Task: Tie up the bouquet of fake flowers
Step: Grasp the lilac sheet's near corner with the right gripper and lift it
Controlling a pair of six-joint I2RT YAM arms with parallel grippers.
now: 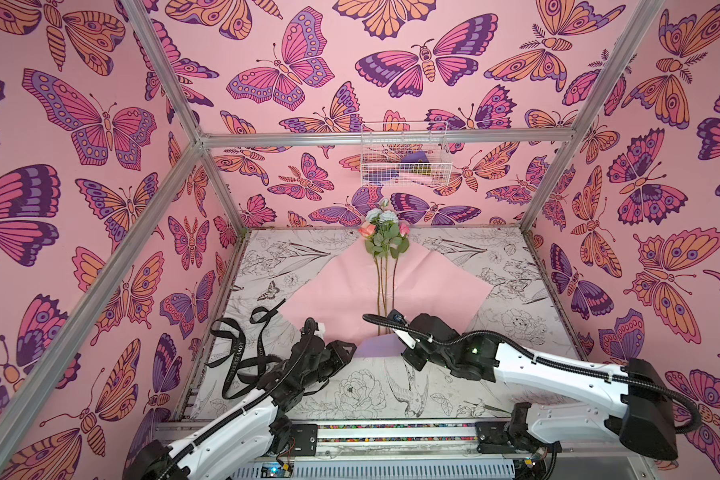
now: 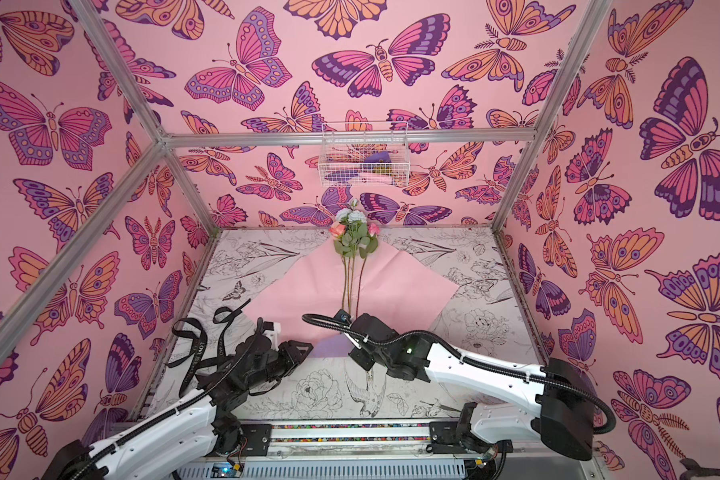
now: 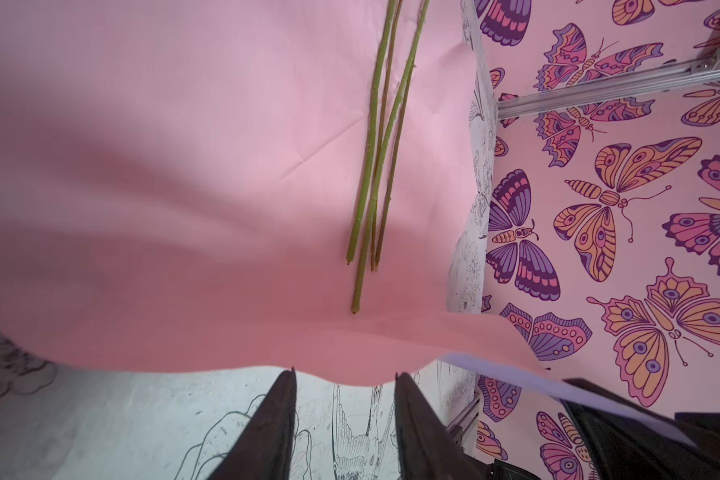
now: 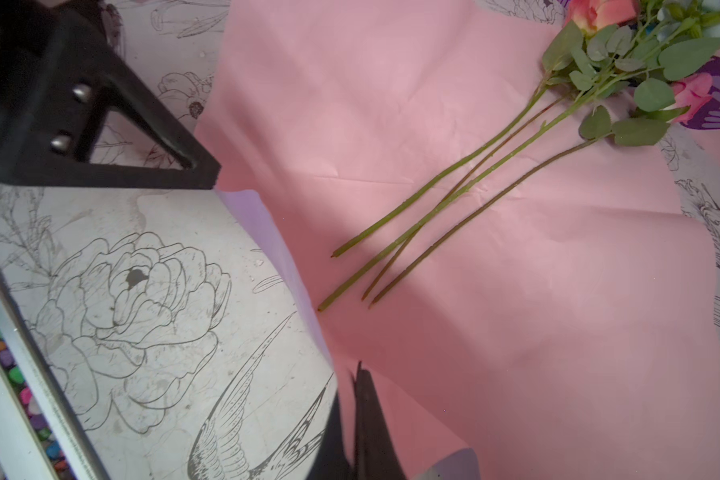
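The bouquet of fake flowers [image 1: 385,232] [image 2: 354,232] lies loose on the pink wrapping paper [image 1: 341,291] [image 2: 404,291], blooms toward the back wall, its thin stems [image 3: 381,166] [image 4: 474,199] pointing at the grippers. The paper's near edge is lifted and shows its lilac underside [image 1: 371,347] [image 4: 250,212]. My right gripper [image 4: 356,370] is shut on that near edge of the paper. My left gripper [image 3: 346,372] [image 1: 352,348] is open, its fingertips just at the paper's edge with nothing between them.
A long black ribbon [image 1: 242,353] [image 2: 200,349] with pale lettering lies tangled at the front left beside the left arm. A white wire basket [image 1: 404,153] hangs on the back wall. The floor mat [image 4: 142,291] carries printed flower and bird drawings.
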